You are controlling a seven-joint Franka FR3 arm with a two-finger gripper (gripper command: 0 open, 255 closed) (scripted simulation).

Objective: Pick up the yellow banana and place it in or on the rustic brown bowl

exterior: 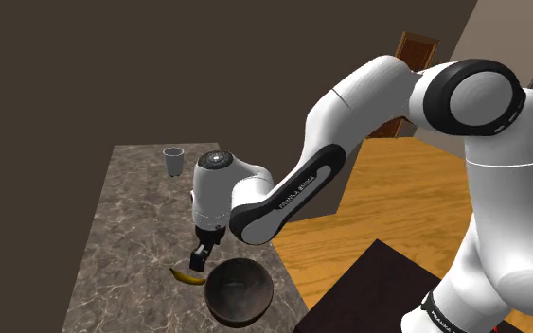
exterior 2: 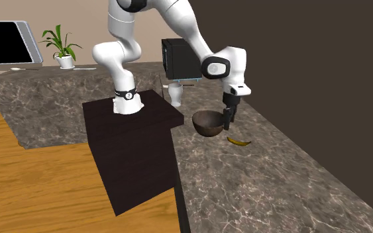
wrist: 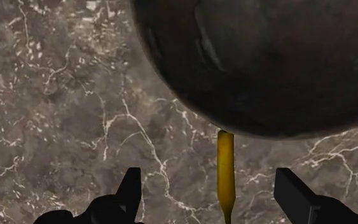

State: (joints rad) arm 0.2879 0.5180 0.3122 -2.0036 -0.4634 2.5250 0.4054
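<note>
A yellow banana (exterior: 187, 276) lies flat on the marble counter (exterior: 132, 218), close beside the dark brown bowl (exterior: 239, 291). From the second exterior view the banana (exterior 2: 240, 141) rests just past the bowl (exterior 2: 209, 122). My black gripper (exterior: 201, 255) hangs a little above the counter, over the gap between banana and bowl, and in the second exterior view the gripper (exterior 2: 228, 121) sits at the bowl's rim. In the wrist view the fingers (wrist: 130, 189) stand wide apart, open and holding nothing. One end of the banana (wrist: 226, 175) lies between them, and the bowl (wrist: 260, 60) is beyond it.
A small grey cup (exterior: 173, 162) stands further along the counter. The dark stand (exterior 2: 133, 147) borders the counter, with wooden floor (exterior 2: 39, 179) beside it. A black box (exterior 2: 179, 58) and a potted plant (exterior 2: 60, 46) sit on the counter's other stretch.
</note>
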